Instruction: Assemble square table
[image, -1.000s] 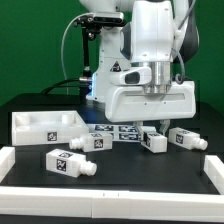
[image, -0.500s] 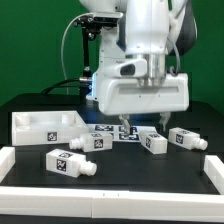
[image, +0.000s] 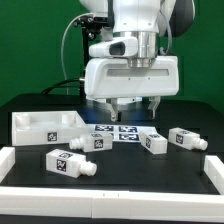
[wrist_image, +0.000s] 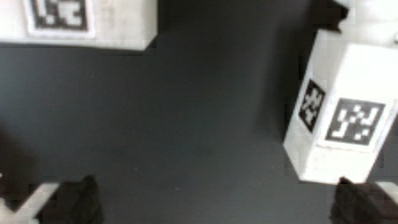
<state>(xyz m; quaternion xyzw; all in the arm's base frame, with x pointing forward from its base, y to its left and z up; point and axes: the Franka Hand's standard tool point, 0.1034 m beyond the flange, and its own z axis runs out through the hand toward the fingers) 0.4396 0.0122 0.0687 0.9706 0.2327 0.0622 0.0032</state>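
The white square table top lies at the exterior view's left, rim up. Four tagged white legs lie on the black table: one at the front left, one behind it, one at the middle and one at the right. My gripper hangs open and empty above the middle legs, touching nothing. In the wrist view the gripper shows two dark fingertips wide apart, with bare black table between them. A tagged leg lies beside one fingertip, and another tagged white piece lies farther off.
The marker board lies flat under the gripper, between the legs. A long white border rail runs along the front edge and up both sides. The arm's base and cables stand at the back.
The gripper has risen from the middle leg and shifted toward the exterior view's left. It has opened wider and let go of the middle leg. The legs and top have not moved.
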